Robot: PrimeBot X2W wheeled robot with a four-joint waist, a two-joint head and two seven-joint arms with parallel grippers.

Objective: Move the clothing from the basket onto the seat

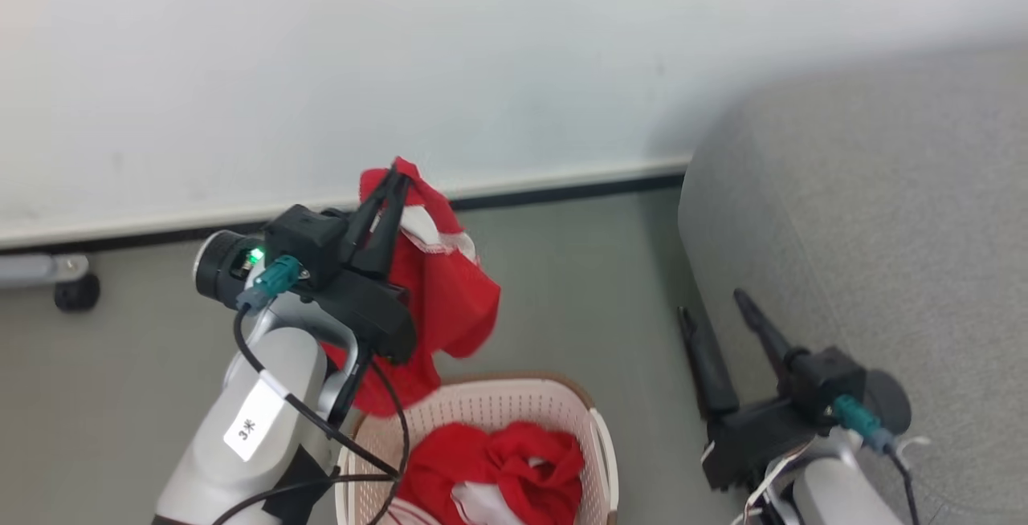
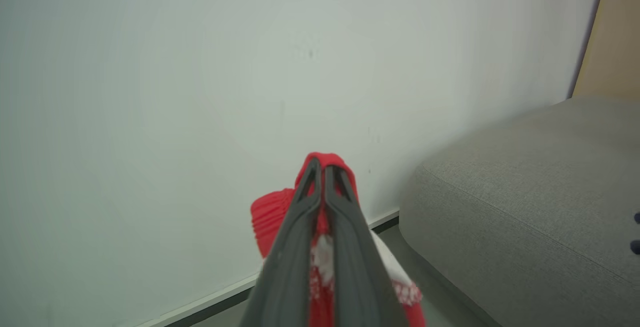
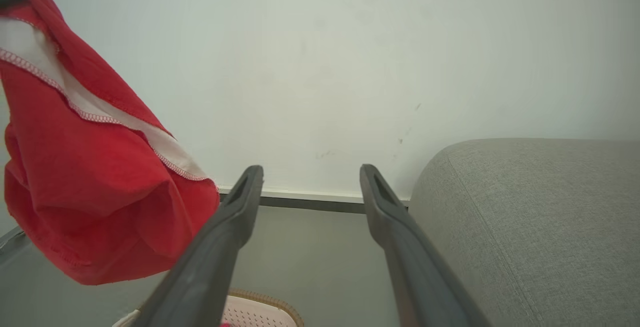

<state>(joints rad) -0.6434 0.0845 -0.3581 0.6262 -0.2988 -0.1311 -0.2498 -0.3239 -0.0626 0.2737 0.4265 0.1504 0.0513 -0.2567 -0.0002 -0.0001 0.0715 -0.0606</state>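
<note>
1. Nearest me, the cream-white perforated plastic basket with its brown rim (image 1: 596, 429) sits on the grey floor (image 1: 578, 284). Bright red garments with white trim (image 1: 522, 461) are heaped inside.
2. My right claw (image 1: 711, 304) hangs released, its fingers spread wide and holding nothing. It is just beside the rounded edge of the large grey woven-fabric sofa (image 1: 883, 228).
3. Between basket and sofa I have a strip of bare floor.
4. My left claw (image 1: 395, 176) is clenched on one red garment with a white band (image 1: 450, 292). The garment is held up above the basket's left side, well apart from the sofa.
5. Farthest, the pale wall (image 1: 401, 67) meets the floor at a dark baseboard.
</note>
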